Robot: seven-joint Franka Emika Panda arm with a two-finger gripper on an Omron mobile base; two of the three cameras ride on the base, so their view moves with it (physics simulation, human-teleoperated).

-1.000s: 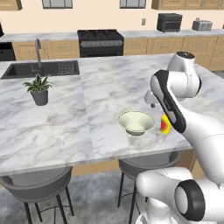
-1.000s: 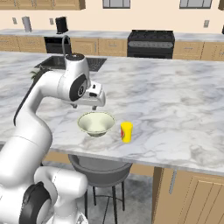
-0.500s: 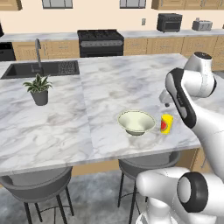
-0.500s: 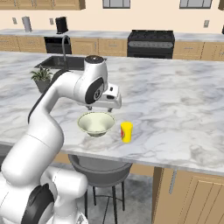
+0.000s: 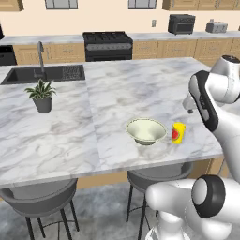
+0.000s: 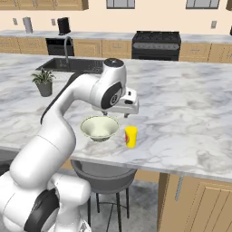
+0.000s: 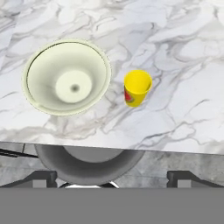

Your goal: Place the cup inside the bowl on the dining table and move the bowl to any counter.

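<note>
The pale cream-green bowl (image 5: 146, 130) stands upright near the front edge of the dining table (image 5: 93, 140), with nothing in it (image 7: 66, 76). The small yellow cup (image 5: 178, 132) with its red patch stands upright just to its right, a small gap away (image 6: 131, 136) (image 7: 137, 87). My gripper (image 6: 118, 111) hovers above the marble, in front of the gap between the bowl (image 6: 99, 128) and the cup, pointing down. In the hand view its two dark fingertips (image 7: 46, 177) stand wide apart at the bottom; the gripper (image 7: 113, 177) is open and holds nothing.
A potted plant (image 5: 42, 96) and a sink (image 5: 42, 74) occupy the far left of the island. Grey round stools (image 5: 154, 176) stand under its front edge. The wall counter (image 5: 154, 36) with a stove (image 5: 108, 44) runs along the back.
The arm has swung sideways, carrying the hand from above the bowl toward the cup. The jaws stayed open. The bowl and the cup have not moved.
</note>
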